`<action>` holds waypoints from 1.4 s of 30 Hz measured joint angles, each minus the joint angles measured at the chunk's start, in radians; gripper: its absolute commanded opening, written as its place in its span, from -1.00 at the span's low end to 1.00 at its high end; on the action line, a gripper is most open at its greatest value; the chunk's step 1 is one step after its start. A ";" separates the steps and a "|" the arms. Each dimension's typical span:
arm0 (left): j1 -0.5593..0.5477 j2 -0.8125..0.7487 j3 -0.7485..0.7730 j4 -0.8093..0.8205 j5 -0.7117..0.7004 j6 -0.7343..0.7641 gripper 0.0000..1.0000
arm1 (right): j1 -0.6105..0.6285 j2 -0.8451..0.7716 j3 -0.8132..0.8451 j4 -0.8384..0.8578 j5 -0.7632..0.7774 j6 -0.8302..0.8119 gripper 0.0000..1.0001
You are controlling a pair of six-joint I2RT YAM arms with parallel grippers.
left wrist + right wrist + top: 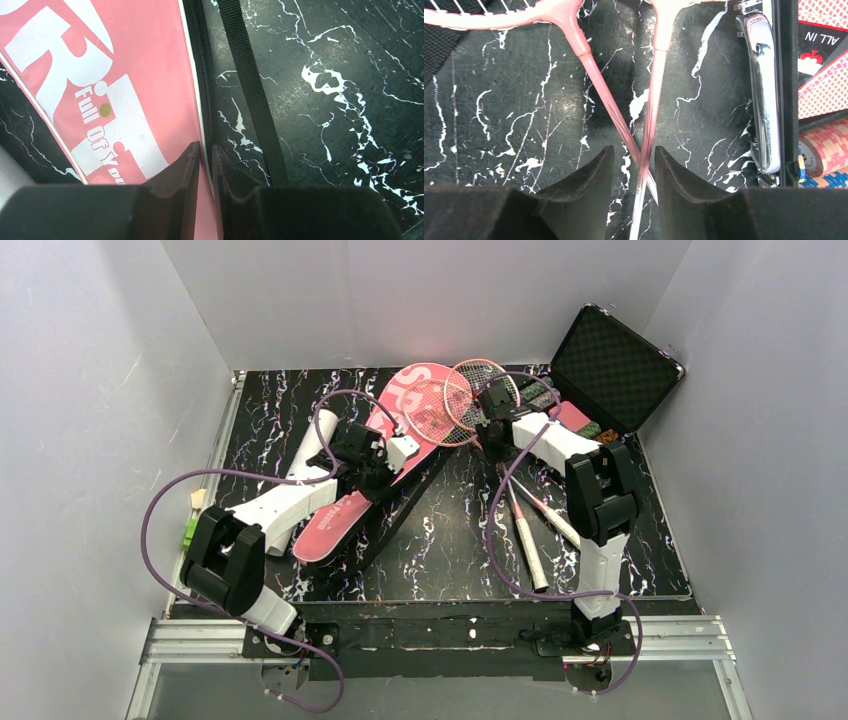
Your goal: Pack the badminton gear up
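Two hands (206, 150) (634, 150), two rackets (594, 75) (655, 85), one bag (150, 60)

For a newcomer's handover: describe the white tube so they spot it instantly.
On the black marbled table, find the long pink bag lying slantwise on the left half. Beside its outer left edge, partly under the left arm, lies the tube: the only plain white cylinder, no lettering, no strings.

Crossed pink racket shafts (602, 90), between parted jaws
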 measured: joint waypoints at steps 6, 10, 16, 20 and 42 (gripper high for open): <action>0.001 -0.011 0.000 -0.006 0.008 -0.003 -0.73 | 0.000 0.029 0.010 -0.001 0.008 -0.056 -0.15; 0.001 -0.011 0.000 -0.016 0.011 -0.003 -0.73 | 0.000 0.044 0.013 -0.003 -0.008 -0.064 -0.23; 0.005 -0.011 0.000 -0.022 0.015 -0.006 -0.73 | 0.002 0.044 0.013 -0.004 -0.043 -0.033 -0.97; 0.005 -0.016 0.000 -0.026 0.015 -0.010 -0.73 | 0.005 0.043 0.012 -0.009 -0.089 0.004 -0.97; 0.005 -0.035 -0.009 -0.029 -0.005 -0.001 -0.32 | 0.007 0.003 -0.041 -0.021 -0.086 0.297 -0.82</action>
